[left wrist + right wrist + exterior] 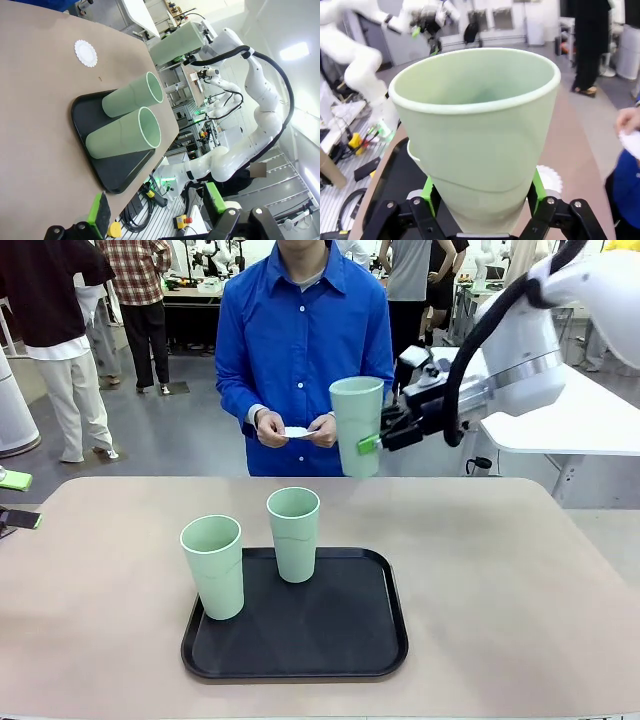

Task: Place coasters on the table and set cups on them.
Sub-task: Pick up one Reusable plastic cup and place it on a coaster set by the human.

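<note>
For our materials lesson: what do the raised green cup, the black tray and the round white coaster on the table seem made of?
The raised cup: probably plastic; smooth, matte, pale mint, with a thin rolled rim.
The tray: likely plastic; dull black, with a moulded raised rim and rounded corners.
The coaster: apparently paper; thin, flat, white, with a scalloped edge.

Two cups (212, 570) on tray (340, 635)
</note>
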You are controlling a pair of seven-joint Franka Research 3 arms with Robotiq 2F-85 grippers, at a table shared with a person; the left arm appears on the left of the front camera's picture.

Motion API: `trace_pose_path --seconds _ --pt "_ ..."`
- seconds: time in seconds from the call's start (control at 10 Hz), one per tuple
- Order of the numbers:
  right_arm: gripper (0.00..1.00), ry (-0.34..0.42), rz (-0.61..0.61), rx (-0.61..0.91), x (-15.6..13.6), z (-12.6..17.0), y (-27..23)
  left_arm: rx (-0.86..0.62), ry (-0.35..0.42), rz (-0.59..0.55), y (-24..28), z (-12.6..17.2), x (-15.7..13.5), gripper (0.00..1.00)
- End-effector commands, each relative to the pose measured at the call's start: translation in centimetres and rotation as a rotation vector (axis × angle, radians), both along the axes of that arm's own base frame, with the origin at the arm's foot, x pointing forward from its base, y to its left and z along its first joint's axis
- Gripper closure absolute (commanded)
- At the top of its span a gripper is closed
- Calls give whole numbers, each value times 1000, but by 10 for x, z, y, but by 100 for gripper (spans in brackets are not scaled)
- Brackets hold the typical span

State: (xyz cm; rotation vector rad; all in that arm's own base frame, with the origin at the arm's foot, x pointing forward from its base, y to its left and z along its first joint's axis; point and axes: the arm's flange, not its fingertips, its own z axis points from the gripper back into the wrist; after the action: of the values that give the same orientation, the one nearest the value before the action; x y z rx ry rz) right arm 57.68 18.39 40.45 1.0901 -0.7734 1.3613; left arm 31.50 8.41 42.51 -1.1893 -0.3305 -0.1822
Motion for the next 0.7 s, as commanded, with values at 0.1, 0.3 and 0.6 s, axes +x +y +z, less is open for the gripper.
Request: trace_pose_path --seconds 0.1,0.3,0.6 --pt "18 -23 71 35 30 -19 37 -12 -9 1 1 1 0 0" --pt "18 -35 85 108 47 -36 55 -12 -9 1 1 1 0 0" --pt "18 -29 104 196 63 -61 65 -12 -9 1 1 1 0 0"
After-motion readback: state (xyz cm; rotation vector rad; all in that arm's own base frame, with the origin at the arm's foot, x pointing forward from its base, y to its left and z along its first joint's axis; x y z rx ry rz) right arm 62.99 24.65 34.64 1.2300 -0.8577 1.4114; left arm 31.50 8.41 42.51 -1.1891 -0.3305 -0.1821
